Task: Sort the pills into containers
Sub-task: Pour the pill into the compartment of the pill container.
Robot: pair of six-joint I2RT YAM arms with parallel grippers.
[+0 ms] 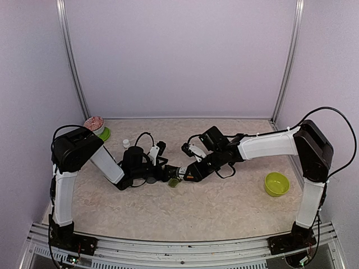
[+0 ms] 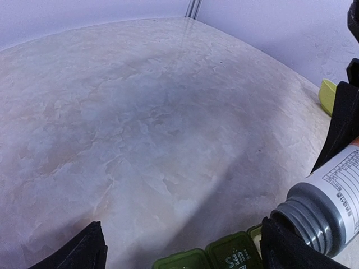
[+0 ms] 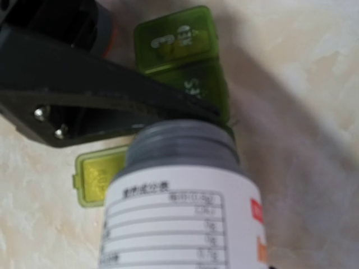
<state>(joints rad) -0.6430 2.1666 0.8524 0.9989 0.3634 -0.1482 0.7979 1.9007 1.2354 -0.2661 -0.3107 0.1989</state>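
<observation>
Your left claw (image 2: pixel 185 238) stands released, its fingers (image 2: pixel 84 249) spread wide. The containers (image 3: pixel 176 42) lie low between them at the middle of the table (image 2: pixel 140 112). The strip sits close against one finger with a clear gap to the other, so nothing is pinched. Your right claw (image 1: pixel 190 171) is clenched on the bottle (image 3: pixel 185 213), which is tipped with its grey threaded neck down over one end of the strip. Whether the mouth touches the lid edge cannot be told. From the right wrist view, a black finger of the left claw crosses just in front of that neck and over the strip's side, so the two claws are crowded together there. There is little slack between bottle, finger and strip. Ahead of the left claw you have a broad stretch of bare marble-patterned top running out to the wall seam. Only the rim of the bowl (image 1: pixel 276 184) shows at the right of that view. The bowl itself sits well apart from the strip, near the right wall and the right arm's upright link. At the back left corner a round red-and-white thing (image 1: pixel 94 123) rests close to the wall, with a small white cap (image 1: pixel 126 143) nearer the left arm. Between the claws and the front rail (image 1: pixel 179 249) the top is open — more room there than on either side.
</observation>
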